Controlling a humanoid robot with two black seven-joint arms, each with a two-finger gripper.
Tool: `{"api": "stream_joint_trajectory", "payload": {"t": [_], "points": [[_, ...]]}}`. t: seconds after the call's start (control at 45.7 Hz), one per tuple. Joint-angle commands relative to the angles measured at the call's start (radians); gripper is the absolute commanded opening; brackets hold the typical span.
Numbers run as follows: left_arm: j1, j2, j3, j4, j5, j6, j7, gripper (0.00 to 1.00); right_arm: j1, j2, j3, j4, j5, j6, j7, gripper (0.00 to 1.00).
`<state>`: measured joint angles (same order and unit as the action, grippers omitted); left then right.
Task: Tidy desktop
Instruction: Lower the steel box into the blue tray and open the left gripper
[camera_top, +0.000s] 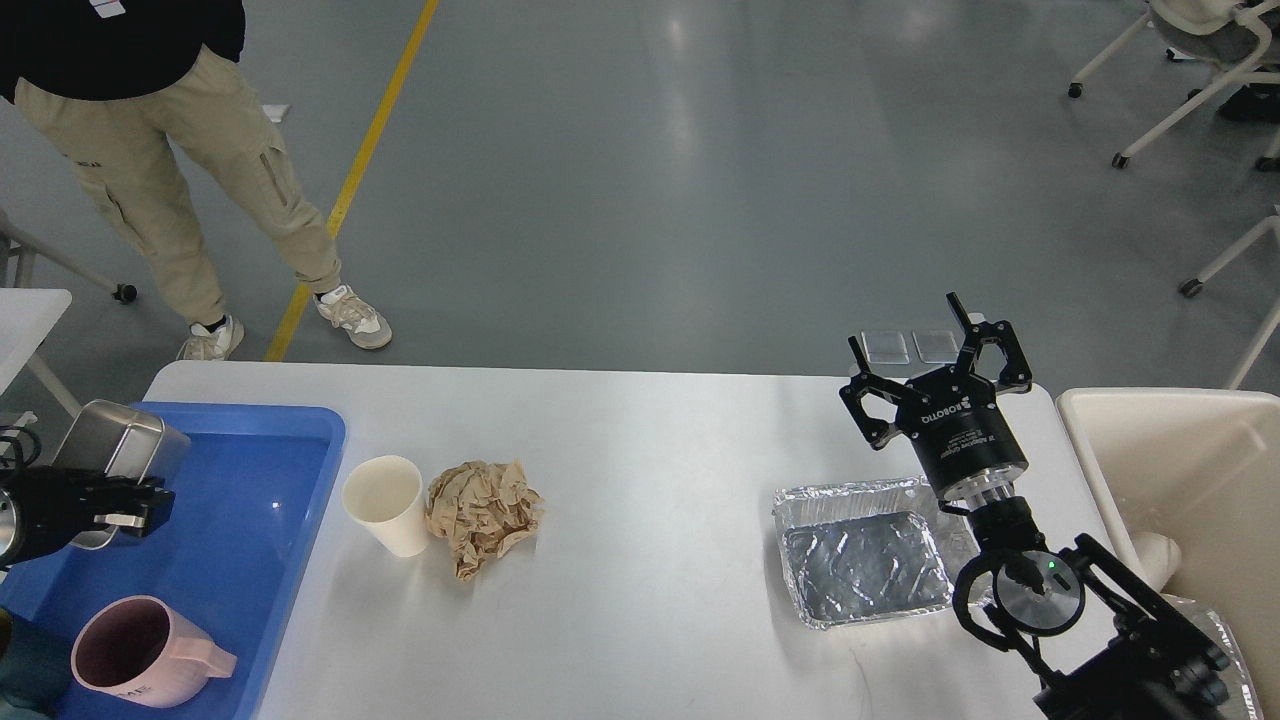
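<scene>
The white desktop (650, 450) holds a white paper cup (385, 505), a crumpled brown paper ball (483, 510) touching the cup's right side, and an empty foil tray (865, 560) at the right. My left gripper (125, 500) is at the left edge, shut on the rim of a tilted metal box (110, 440) and holding it over the blue tray (250, 480). My right gripper (915, 350) is open and empty, raised behind the foil tray near the desktop's far right corner.
A pink mug (140, 650) lies in the blue tray's near end. A cream bin (1190, 470) stands off the desktop's right edge. A person (180, 150) stands behind the far left corner. Chairs (1200, 60) are at the far right.
</scene>
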<state>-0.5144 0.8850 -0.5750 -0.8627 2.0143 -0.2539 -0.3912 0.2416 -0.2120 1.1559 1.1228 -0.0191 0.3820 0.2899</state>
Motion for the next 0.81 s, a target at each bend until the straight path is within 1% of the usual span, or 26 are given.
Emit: {"api": "stream_joint_trajectory", "payload": {"t": [0.0, 0.372, 0.591, 0.657, 0.723, 0.744, 0.766, 0.788], "points": [[-0.016, -0.038, 0.037, 0.057, -0.005, 0.024, -0.009, 0.03, -0.002, 0.000, -0.001, 0.000, -0.001, 0.000, 0.000, 1.00], [-0.021, -0.164, 0.053, 0.200, -0.011, 0.082, -0.009, 0.03, 0.001, -0.001, -0.005, 0.000, -0.001, 0.000, 0.000, 1.00], [-0.019, -0.184, 0.053, 0.212, -0.011, 0.087, -0.008, 0.05, 0.002, -0.001, -0.004, -0.001, -0.001, -0.002, 0.000, 1.00], [-0.018, -0.192, 0.053, 0.212, -0.020, 0.087, -0.006, 0.11, 0.002, -0.003, -0.004, -0.001, -0.001, -0.002, 0.000, 1.00], [-0.016, -0.196, 0.053, 0.212, -0.042, 0.087, -0.005, 0.19, 0.002, -0.004, -0.002, -0.001, -0.001, -0.002, 0.000, 1.00], [-0.016, -0.198, 0.052, 0.212, -0.048, 0.087, -0.003, 0.22, 0.004, -0.004, -0.004, -0.001, -0.001, -0.002, 0.002, 1.00], [-0.016, -0.198, 0.052, 0.212, -0.052, 0.087, -0.002, 0.29, 0.004, -0.004, -0.004, -0.001, -0.001, -0.002, 0.000, 1.00], [-0.015, -0.196, 0.052, 0.212, -0.057, 0.087, 0.000, 0.37, 0.004, -0.004, -0.002, -0.001, -0.001, -0.002, 0.000, 1.00]]}}
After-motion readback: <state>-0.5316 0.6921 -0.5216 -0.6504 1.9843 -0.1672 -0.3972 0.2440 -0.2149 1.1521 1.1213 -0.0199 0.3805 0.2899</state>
